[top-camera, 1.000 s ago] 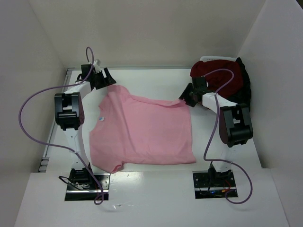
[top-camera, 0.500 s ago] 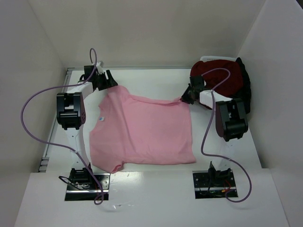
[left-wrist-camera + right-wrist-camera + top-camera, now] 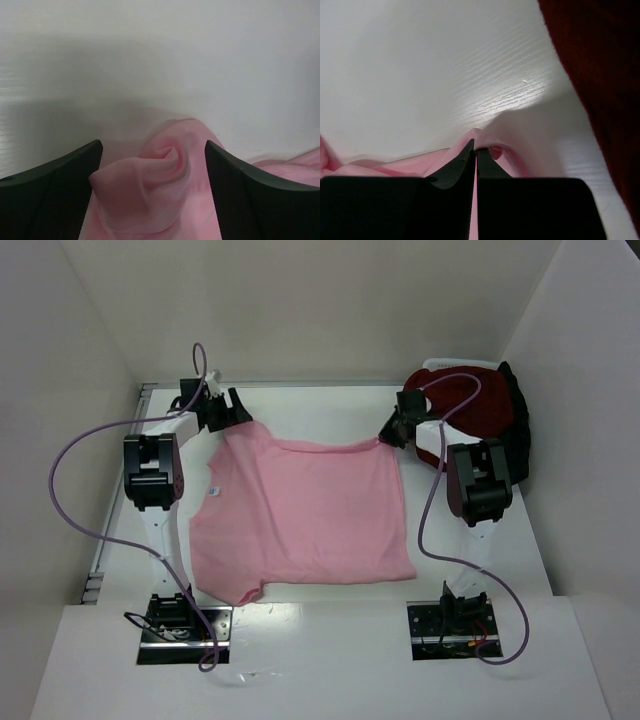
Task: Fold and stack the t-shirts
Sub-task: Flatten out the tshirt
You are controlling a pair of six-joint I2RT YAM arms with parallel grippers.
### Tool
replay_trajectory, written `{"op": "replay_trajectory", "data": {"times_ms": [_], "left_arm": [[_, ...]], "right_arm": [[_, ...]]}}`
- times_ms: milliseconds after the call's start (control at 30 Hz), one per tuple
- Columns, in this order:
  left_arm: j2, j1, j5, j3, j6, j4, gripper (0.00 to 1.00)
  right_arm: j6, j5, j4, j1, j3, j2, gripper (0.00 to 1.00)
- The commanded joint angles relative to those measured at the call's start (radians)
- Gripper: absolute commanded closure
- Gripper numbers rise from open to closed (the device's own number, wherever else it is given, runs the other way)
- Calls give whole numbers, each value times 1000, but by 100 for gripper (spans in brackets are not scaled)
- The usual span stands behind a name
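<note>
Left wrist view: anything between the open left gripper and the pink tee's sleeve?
Nothing visible. The left gripper stands open, jaws either side of the bunched sleeve of the pink t-shirt. The right gripper is shut on the shirt's far right corner.

The right hand [image 3: 383,438] now pinches shut on the pink t-shirt [image 3: 300,520] at its far right corner, pulling it toward the back of the table.

Soft matt pink cloth t-shirt [image 3: 300,510] on smooth, faintly wood-grained white table [image 3: 320,408]
</note>
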Motion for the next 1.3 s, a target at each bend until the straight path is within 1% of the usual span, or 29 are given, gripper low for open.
{"op": "replay_trajectory", "data": {"times_ms": [0, 67, 100, 133, 167, 233, 300, 333, 367, 400, 467, 600, 733, 967, 1133, 1267], "left_arm": [[35, 1, 27, 63, 30, -6, 8], [45, 1, 27, 88, 30, -6, 8], [59, 1, 27, 97, 30, -17, 8], [73, 1, 27, 108, 30, -29, 8], [73, 1, 18, 128, 30, -29, 12], [84, 1, 9, 137, 30, -54, 17], [93, 1, 9, 148, 30, -63, 23], [93, 1, 9, 148, 30, -74, 23], [93, 1, 9, 148, 43, -74, 23], [84, 1, 9, 148, 58, -87, 23], [73, 1, -1, 148, 73, -110, 19], [55, 1, -11, 157, 100, -169, 7], [24, 21, -11, 157, 112, -201, 6], [24, 30, -21, 157, 155, -255, 8], [-13, 30, -42, 90, 175, -255, 7], [-2, 30, 7, 89, 175, -255, 8]], "right_arm": [[-14, 24, 27, 4, 60, 28, 97], [-14, 24, 27, 4, 71, 37, 92], [-14, 24, 27, 4, 71, 48, 88], [-14, 24, 27, 4, 71, 48, 81], [-14, 24, 27, 4, 80, 48, 77], [-14, 14, 27, 4, 89, 68, 75], [-14, 14, 15, 4, 99, 82, 70], [-14, 14, 2, 4, 114, 97, 69], [-14, 4, 2, 4, 124, 97, 63], [-14, 4, 2, 4, 140, 111, 60], [-14, 4, -7, 4, 151, 120, 56], [-14, 4, -19, 4, 163, 130, 55], [-14, 4, -19, 4, 172, 130, 55], [-5, 14, -28, 4, 172, 139, 55], [-15, 44, -51, 4, 172, 119, 53], [-15, 69, -51, 4, 152, 96, 52]]}}
